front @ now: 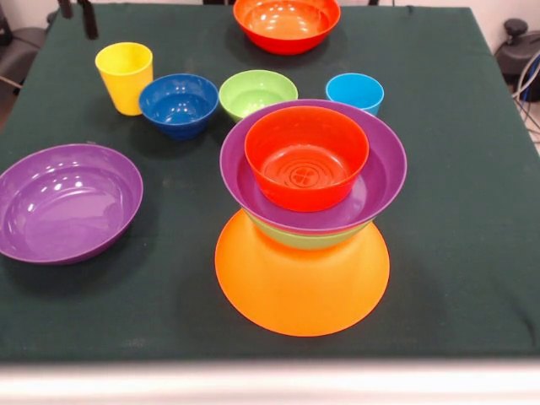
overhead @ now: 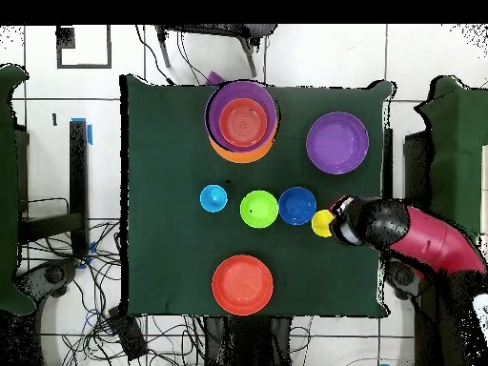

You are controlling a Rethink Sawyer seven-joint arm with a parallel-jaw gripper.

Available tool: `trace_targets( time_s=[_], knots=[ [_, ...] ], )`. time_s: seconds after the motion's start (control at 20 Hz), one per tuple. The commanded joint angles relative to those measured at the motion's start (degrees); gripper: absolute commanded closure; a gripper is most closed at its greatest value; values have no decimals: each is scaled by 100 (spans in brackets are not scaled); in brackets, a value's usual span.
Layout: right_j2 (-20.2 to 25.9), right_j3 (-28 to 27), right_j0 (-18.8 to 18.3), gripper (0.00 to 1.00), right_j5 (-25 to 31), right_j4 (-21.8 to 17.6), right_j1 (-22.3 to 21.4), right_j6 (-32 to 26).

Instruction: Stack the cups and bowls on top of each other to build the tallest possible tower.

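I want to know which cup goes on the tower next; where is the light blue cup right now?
In the front view, the light blue cup stands upright toward the right, beside the small green bowl and just behind the tower.

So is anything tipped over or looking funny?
Only the big orange bowl is upside down, and that seems deliberate: it is the tower's base, with a green, a purple and a red-orange bowl nested upright on it. Nothing is spilled or broken.
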Motion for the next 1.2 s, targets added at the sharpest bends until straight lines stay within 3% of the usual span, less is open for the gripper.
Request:
trace_targets(
  time_s=[0.05, 0.45, 0.85, 1.2],
  knots=[
    [711, 678, 119, 0, -16, -607, -234, -1255],
    [596, 895, 731, 0, 11, -480, -508, -393],
    [460, 743, 1369, 0, -308, -241, -228, 288],
    [313, 283, 1905, 0, -419, -59, 152, 706]
  ],
)
